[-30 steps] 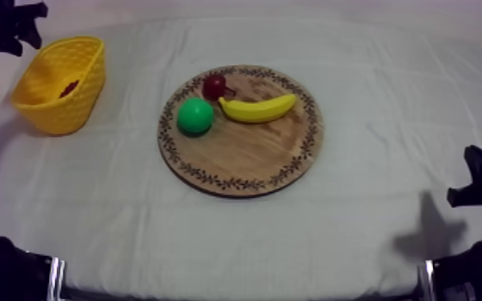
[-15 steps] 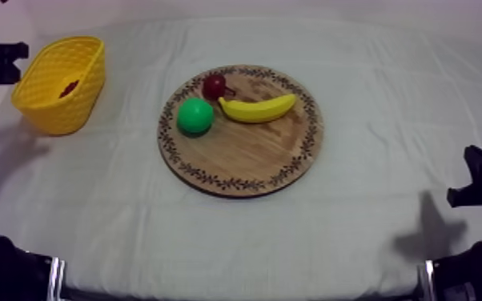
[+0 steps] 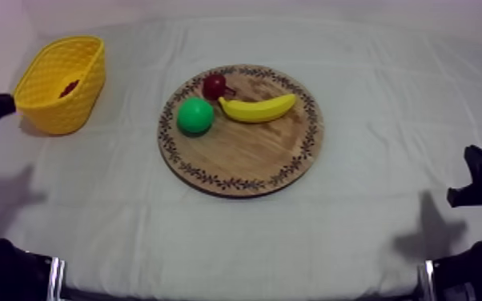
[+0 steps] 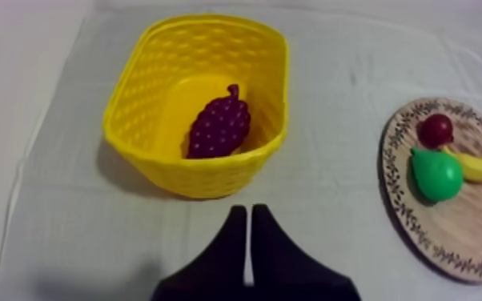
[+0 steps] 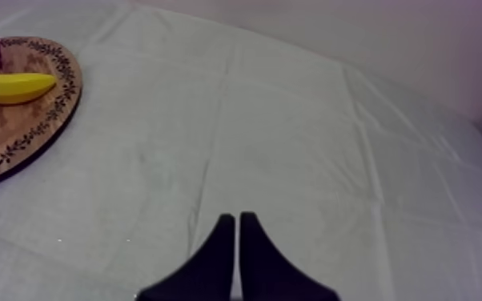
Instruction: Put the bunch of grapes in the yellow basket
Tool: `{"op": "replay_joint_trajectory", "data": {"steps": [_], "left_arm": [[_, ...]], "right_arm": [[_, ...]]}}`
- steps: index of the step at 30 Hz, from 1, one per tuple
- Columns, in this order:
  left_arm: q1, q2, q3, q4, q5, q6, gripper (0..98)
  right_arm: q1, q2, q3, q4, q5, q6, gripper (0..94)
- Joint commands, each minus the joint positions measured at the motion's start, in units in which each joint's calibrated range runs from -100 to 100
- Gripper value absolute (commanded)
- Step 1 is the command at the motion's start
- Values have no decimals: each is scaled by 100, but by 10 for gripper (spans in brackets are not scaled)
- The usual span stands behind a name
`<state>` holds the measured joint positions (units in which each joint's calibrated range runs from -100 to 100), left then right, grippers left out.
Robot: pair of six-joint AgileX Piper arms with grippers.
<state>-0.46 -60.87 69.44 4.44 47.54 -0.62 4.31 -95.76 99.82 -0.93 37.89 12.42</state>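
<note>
Standing here I can read no words, numbers or brand marks on anything; the wooden board (image 3: 244, 156) carries only a dark ornamental pattern around its rim, not letters; the yellow basket (image 3: 62, 112) has plain latticed walls.

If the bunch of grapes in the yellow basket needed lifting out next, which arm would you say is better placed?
Left, probably: the left tool, shut, sits just before the yellow basket holding the bunch of grapes. The right tool, shut, is to the right of the wooden board.
</note>
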Motion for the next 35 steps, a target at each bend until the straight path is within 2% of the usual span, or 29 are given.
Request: {"op": "replay_joint_trajectory", "data": {"steps": [1,5,12,17,21,24,26,29,35], "left_arm": [[60,-939,654,9,-243,-316,0],[250,-1657,1359,-24,-685,-313,0],[422,-2777,2307,-277,-803,88,0],[599,-3453,2580,-315,-628,-31,0],[744,-3770,2638,-343,-605,398,0],[827,-3864,2687,-435,-641,851,0],[851,-3889,2728,-498,-673,1044,0],[855,-3905,2827,-573,-893,1144,0],[854,-3912,2968,-625,-1264,1125,0]], "right_arm": [[-2,0,-4,-2,2,1,3],[-2,0,-4,-2,2,1,3],[-2,0,-4,-2,2,1,3],[-2,0,-4,-2,2,1,3],[-2,0,-4,-2,2,2,3],[-2,0,-4,-2,2,1,3],[-2,0,-4,-2,2,1,3],[-2,0,-4,-2,2,1,3],[-2,0,-4,-2,2,1,3]]}}
